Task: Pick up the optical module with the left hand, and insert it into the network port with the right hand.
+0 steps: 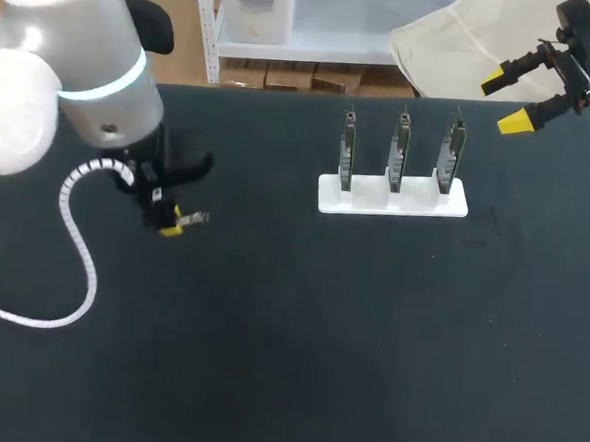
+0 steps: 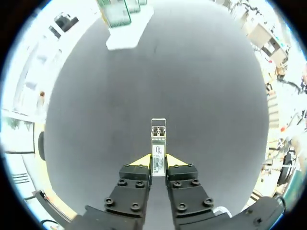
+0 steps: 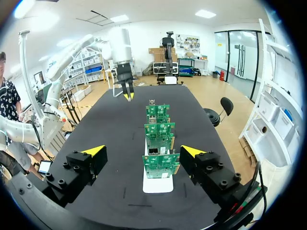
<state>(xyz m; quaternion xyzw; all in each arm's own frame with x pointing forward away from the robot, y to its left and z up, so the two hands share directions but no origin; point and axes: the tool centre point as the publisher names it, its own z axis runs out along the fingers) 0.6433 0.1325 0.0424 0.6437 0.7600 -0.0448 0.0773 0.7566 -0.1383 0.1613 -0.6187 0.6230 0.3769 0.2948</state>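
In the head view, the left arm point(image 1: 73, 77) comes in from the upper left of the frame. The left gripper point(image 1: 178, 221) sits at middle left over the dark surface point(image 1: 266, 360), pinching the small optical module point(image 1: 194, 217), which sticks out sideways from the yellow tips. A white stand point(image 1: 393, 197) with three upright circuit boards point(image 1: 401, 147) is at upper centre-right, well apart from it. The right gripper point(image 1: 509, 100) is at the upper right corner, spread wide. In the left wrist view, the left gripper point(image 2: 158, 162) is narrow, with both fingers pressed on the optical module point(image 2: 158, 143), which points straight ahead; the white stand point(image 2: 125, 37) lies far ahead. In the right wrist view, the right gripper point(image 3: 143, 151) is wide and holds nothing. The circuit boards point(image 3: 160, 165) on the white stand point(image 3: 157, 183) stand in a row just ahead of it, and the left gripper point(image 3: 127, 94) is far beyond them.
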